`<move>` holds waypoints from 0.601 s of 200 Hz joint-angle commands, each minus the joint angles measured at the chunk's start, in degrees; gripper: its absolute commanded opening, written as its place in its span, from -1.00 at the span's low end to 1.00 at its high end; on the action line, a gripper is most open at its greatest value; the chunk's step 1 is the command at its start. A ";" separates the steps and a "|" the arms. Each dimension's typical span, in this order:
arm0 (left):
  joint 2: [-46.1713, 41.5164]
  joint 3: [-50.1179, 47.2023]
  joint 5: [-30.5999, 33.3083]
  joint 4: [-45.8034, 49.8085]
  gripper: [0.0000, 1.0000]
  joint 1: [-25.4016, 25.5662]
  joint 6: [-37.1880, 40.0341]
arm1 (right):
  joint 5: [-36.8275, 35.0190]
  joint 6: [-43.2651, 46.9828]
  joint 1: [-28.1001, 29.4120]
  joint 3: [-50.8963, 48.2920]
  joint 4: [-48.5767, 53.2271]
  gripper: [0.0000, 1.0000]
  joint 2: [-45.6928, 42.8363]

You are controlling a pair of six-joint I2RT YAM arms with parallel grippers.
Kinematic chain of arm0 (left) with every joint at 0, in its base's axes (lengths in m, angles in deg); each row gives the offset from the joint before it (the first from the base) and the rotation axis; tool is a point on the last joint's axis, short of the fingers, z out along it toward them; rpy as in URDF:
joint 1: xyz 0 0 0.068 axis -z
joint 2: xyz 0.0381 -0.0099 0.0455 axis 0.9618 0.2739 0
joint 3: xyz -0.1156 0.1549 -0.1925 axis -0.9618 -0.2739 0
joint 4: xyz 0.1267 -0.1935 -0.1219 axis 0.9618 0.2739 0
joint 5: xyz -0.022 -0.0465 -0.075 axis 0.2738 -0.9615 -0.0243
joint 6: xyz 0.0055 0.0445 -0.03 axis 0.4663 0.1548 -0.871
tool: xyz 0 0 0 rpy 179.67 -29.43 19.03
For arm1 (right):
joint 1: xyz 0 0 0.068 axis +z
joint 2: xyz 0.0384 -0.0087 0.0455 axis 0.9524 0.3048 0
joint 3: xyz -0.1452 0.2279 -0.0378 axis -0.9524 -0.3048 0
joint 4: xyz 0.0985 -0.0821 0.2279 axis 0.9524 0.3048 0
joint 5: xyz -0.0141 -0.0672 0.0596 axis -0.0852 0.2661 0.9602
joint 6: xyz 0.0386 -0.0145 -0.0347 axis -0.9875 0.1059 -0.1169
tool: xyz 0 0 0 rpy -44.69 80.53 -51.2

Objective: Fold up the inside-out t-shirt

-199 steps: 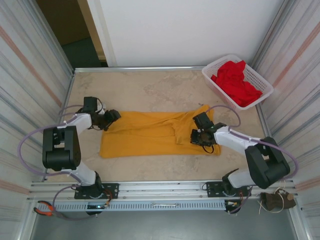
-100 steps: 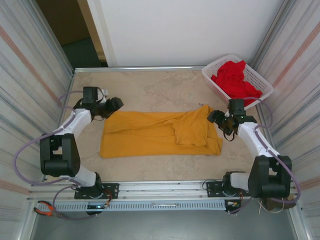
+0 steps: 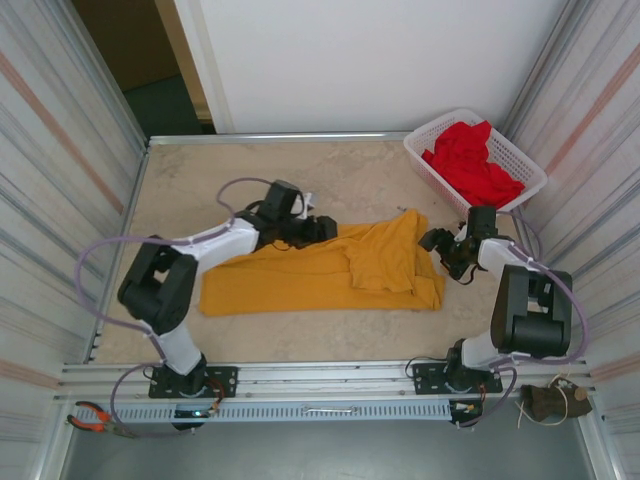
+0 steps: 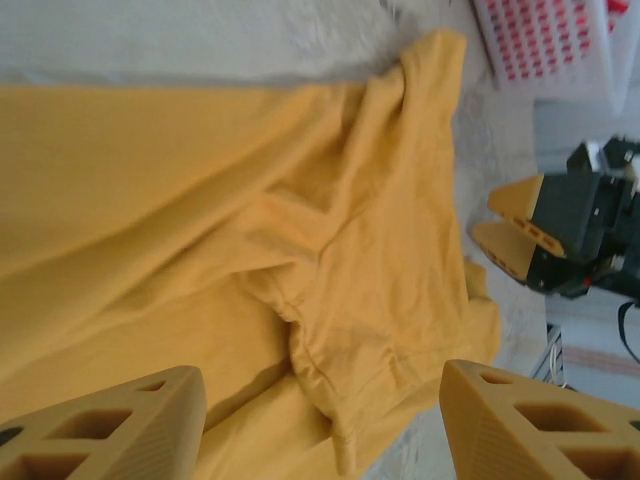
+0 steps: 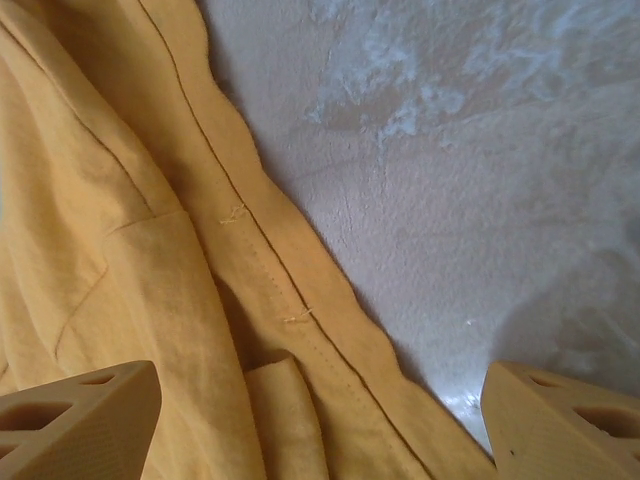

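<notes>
The t-shirt point(image 3: 320, 272) lies stretched out on the surface point(image 3: 250, 170). The left hand point(image 3: 322, 231) is over the t-shirt's far edge, near its middle. Most of the t-shirt lies in front of this hand and to both sides of it. The right hand point(image 3: 438, 246) is just beside the t-shirt's right end, with the t-shirt to its left. Under this hand, the t-shirt's edge lies below one finger point(image 5: 70, 420) and bare surface below the other. Near the right hand, a flap of the t-shirt lies on top of the rest. Behind the right hand, in the far right corner of the surface, stands a basket point(image 3: 432, 127). Another cloth point(image 3: 475, 165) lies in it.
</notes>
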 commanded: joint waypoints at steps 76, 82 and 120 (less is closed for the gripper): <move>13.54 5.10 -0.99 -6.62 0.28 7.67 -5.61 | 5.06 -0.42 8.16 -1.69 -6.59 0.57 3.84; 13.63 5.26 -0.99 -6.52 0.28 7.69 -5.58 | 5.17 -0.52 8.40 -1.81 -6.88 0.55 3.87; 14.06 5.32 -0.75 -6.25 0.29 7.86 -5.50 | 4.65 -0.65 9.70 -2.33 -7.89 0.40 5.28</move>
